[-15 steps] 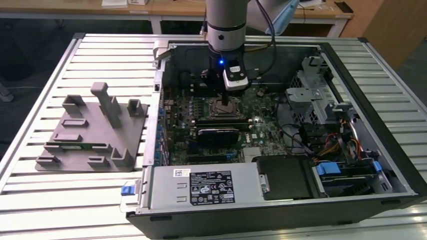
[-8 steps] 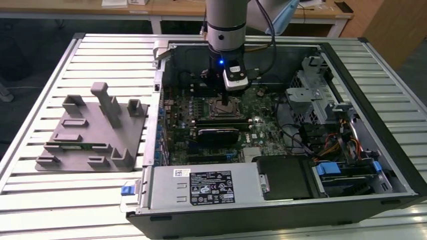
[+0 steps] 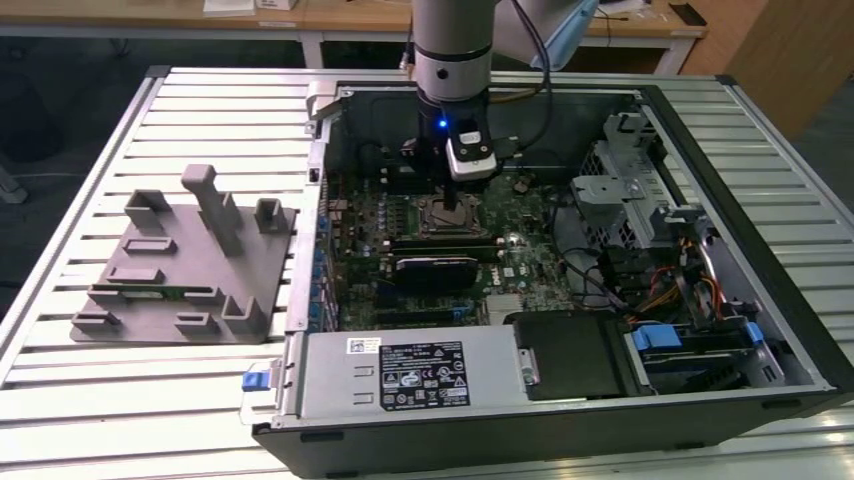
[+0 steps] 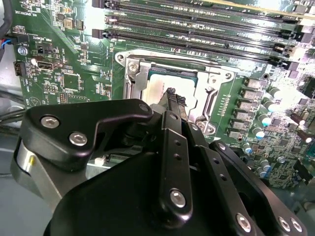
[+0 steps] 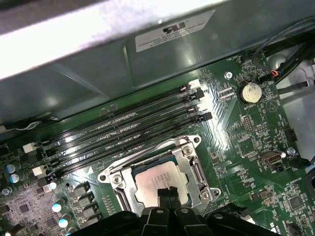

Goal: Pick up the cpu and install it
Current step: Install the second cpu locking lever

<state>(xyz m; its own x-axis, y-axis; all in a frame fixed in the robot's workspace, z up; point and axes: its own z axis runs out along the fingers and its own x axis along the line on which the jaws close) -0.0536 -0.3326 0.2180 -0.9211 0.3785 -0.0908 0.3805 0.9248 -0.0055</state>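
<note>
The cpu, a flat silver square, lies inside the metal-framed socket on the green motherboard. In both wrist views my gripper stands right over its middle. The two black fingertips are pressed together, with the tips at or just above the cpu's top face; I cannot tell if they touch it. In the exterior view the gripper reaches down into the open computer case at the socket.
Several long black memory slots run beside the socket. A coin battery sits on the board. A grey fixture plate with upright blocks lies outside the case at the exterior view's left. Power supply and drive cage flank the board.
</note>
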